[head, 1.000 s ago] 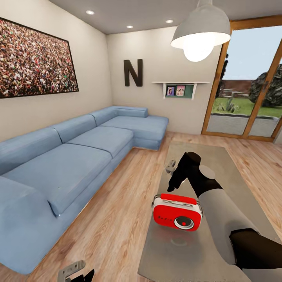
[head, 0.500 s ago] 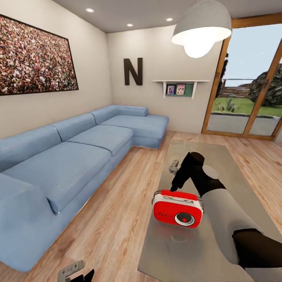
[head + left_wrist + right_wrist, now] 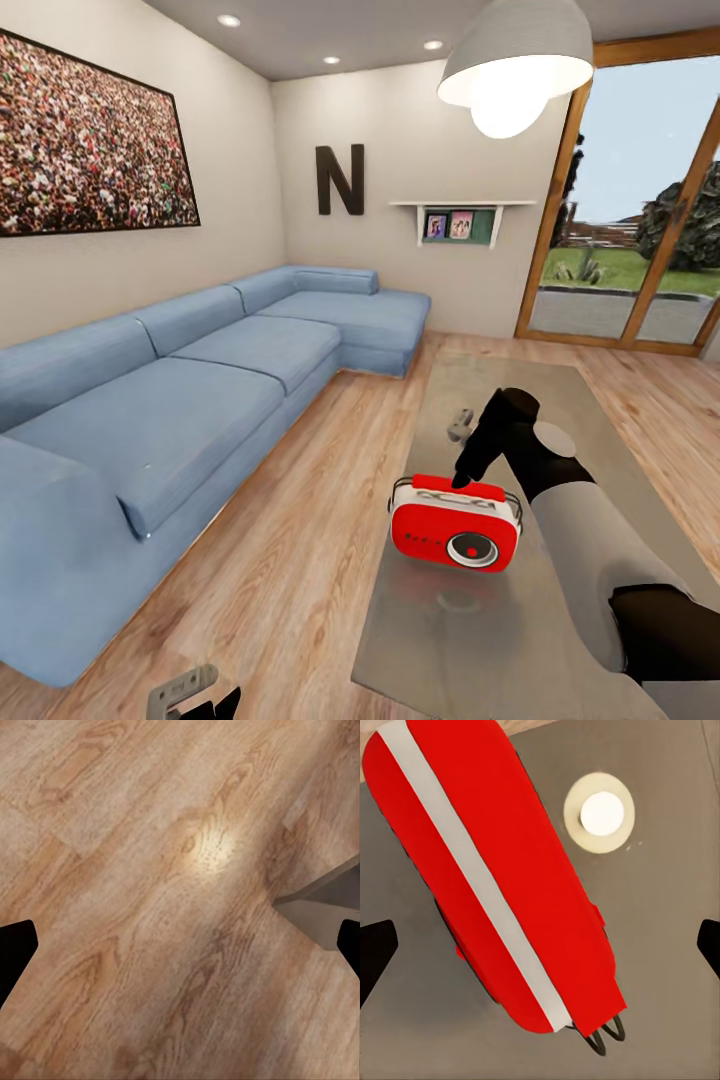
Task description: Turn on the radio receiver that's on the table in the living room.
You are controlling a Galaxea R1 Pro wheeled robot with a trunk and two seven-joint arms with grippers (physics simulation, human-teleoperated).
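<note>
One radio (image 3: pixel 455 524) stands upright on the table (image 3: pixel 560 390), near the table's left long edge and toward the near end. The far half of the tabletop is bare, and so is the strip on the near side of the radio. Wood floor (image 3: pixel 330 520) runs as an open lane between the table's left edge and the sofa (image 3: pixel 190 390); more floor lies on the table's right side toward the glass door (image 3: pixel 630 210).

The radio is a red rounded box with white trim at the sides, a red handle on top and one round dark dial on the front, low and to the right. In the right wrist view the radio (image 3: pixel 495 870) is seen from above as a long red shape with one white stripe along it, lying on the grey tabletop (image 3: pixel 660 982), with a round lamp reflection beside it.

The right gripper (image 3: pixel 466 470) points down over the radio's top, tips at or just above the handle; contact cannot be judged. Its fingertips (image 3: pixel 375 949) sit far apart at the frame edges, so the jaws are wide and hold nothing.

The left gripper (image 3: pixel 195 695) hangs low over the floor by the table's near left corner. Its fingertips (image 3: pixel 15 945) are also spread wide, empty, with floor planks and one table corner (image 3: pixel 322 904) below.

Also counted: one pendant lamp (image 3: pixel 515 65), one crowd picture (image 3: pixel 90 140), one letter N (image 3: pixel 340 180), one wall shelf (image 3: pixel 460 215).
</note>
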